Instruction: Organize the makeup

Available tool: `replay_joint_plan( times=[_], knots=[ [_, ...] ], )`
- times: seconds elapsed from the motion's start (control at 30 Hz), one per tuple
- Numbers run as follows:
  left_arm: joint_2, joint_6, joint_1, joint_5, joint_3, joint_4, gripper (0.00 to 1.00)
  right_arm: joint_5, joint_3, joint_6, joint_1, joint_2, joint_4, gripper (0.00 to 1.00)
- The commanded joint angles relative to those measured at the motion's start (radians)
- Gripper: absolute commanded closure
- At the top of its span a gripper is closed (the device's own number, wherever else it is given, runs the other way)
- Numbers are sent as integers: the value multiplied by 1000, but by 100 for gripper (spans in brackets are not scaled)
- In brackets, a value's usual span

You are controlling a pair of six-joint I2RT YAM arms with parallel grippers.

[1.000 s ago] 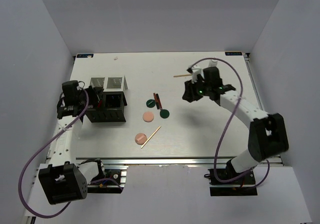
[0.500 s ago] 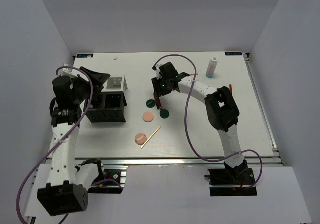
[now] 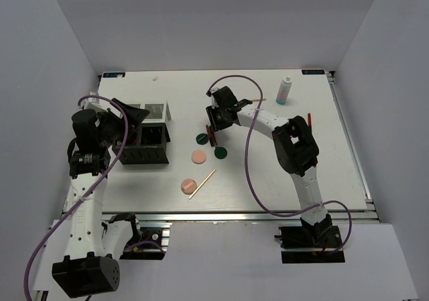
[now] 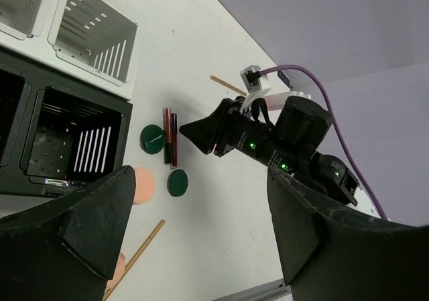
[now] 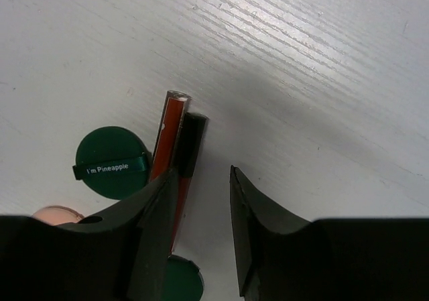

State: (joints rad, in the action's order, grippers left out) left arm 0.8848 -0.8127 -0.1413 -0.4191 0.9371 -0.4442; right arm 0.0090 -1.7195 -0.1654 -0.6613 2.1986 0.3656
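My right gripper (image 5: 201,173) is open low over the table. Its left finger (image 5: 144,234) overlaps two thin black-and-red sticks (image 5: 181,130) lying side by side, and bare table and the edge of a dark green disc show between the jaws. A dark green disc (image 5: 110,163) lies left of the sticks, another (image 5: 181,281) below them. In the top view the right gripper (image 3: 213,122) hovers at the sticks (image 3: 211,135), with peach discs (image 3: 198,157) (image 3: 188,186) and a wooden stick (image 3: 203,183) nearer the front. My left gripper (image 3: 134,116) hangs wide open and empty above the organizer (image 3: 144,155).
A white-blue bottle (image 3: 285,91) stands at the back right. A second wooden stick (image 4: 228,85) lies behind the right gripper. A red stick (image 3: 309,118) lies right of the right arm. Two white perforated bins (image 4: 94,36) sit behind the black compartments (image 4: 67,147).
My left gripper has opened wide and lifted off the organizer. My right arm has moved left and down to the black-and-red sticks, its jaws narrowing slightly.
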Motion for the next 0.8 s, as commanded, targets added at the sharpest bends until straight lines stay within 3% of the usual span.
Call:
replay_joint_plan(
  times=[0.0, 0.5, 0.57, 0.77],
  knots=[
    [-3, 26, 2, -14, 6, -7, 12, 22, -3, 4, -4, 23, -25, 58],
    [-35, 26, 2, -17, -9, -11, 11, 62, -8, 3, -17, 58, -22, 60],
    [-35, 26, 3, -18, -8, -11, 11, 86, 0, 9, -17, 61, -16, 63],
    [-41, 29, 3, -15, -6, -17, 11, 151, 49, 12, -8, 59, -10, 92]
  ],
)
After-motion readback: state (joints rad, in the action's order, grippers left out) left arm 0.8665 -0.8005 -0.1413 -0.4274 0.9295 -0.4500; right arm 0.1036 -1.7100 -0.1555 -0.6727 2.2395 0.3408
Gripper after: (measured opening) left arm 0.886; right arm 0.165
